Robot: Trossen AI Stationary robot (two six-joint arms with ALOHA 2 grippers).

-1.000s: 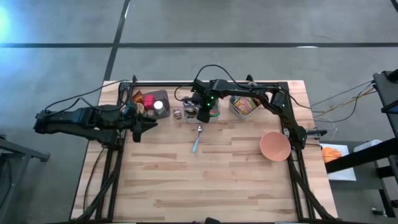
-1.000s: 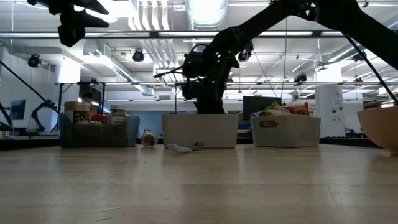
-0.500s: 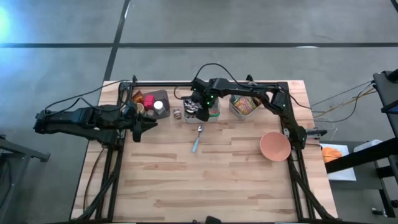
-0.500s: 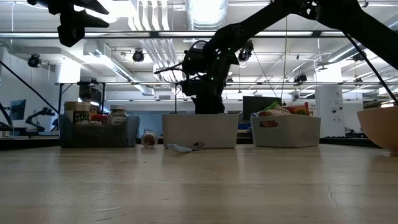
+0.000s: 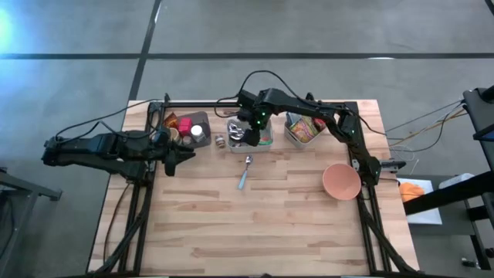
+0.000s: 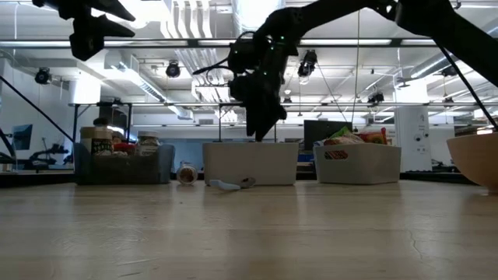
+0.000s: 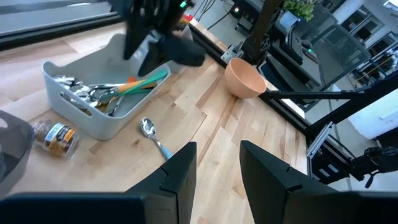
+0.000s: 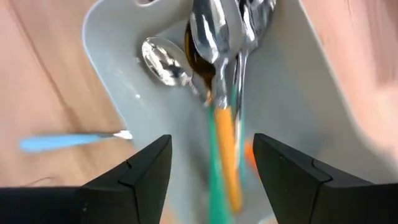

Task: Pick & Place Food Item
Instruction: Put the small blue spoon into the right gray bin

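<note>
Hovering right hand [image 8: 208, 163] parted over cutlery bin [image 8: 298, 93], high view partly hides contents

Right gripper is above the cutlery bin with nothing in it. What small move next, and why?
Probably swing the right gripper toward the food bin: its jaws stand open and empty over the cutlery bin, which holds only utensils, no food item.

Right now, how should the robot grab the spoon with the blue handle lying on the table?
Probably by the blue handle, coming straight down from above. The spoon lies flat on the bare table, just in front of the grey bin, with its shiny bowl toward the bin. The handle is straight, narrow and clear of everything, so fingers can close across it.
</note>
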